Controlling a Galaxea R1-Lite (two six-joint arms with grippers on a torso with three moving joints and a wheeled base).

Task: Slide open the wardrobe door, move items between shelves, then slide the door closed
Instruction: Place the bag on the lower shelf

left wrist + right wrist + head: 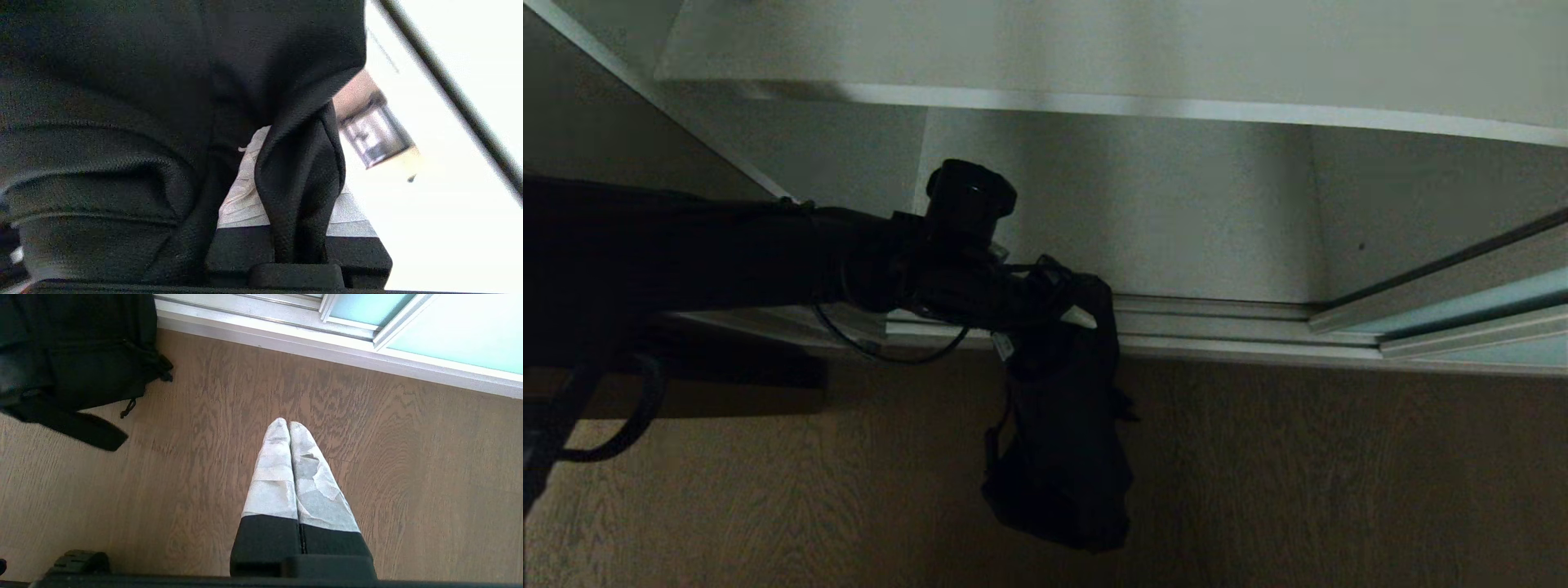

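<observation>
Though fabric hides most, left gripper seemingly pinches black pouch bag strap; right gripper closed, empty.

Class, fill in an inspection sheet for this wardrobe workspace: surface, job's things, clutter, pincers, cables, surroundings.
Surface: white shelf bare where visible.
Job's things: black pouch bag hangs by its strap over the wooden floor; sliding door pushed to the right.
Clutter: nothing seen.
Pincers: left pincer shut on the strap; right pincer shut, empty, over the floor.
Cables: black cable loops under the left arm.
Surroundings: silver floor track.
</observation>
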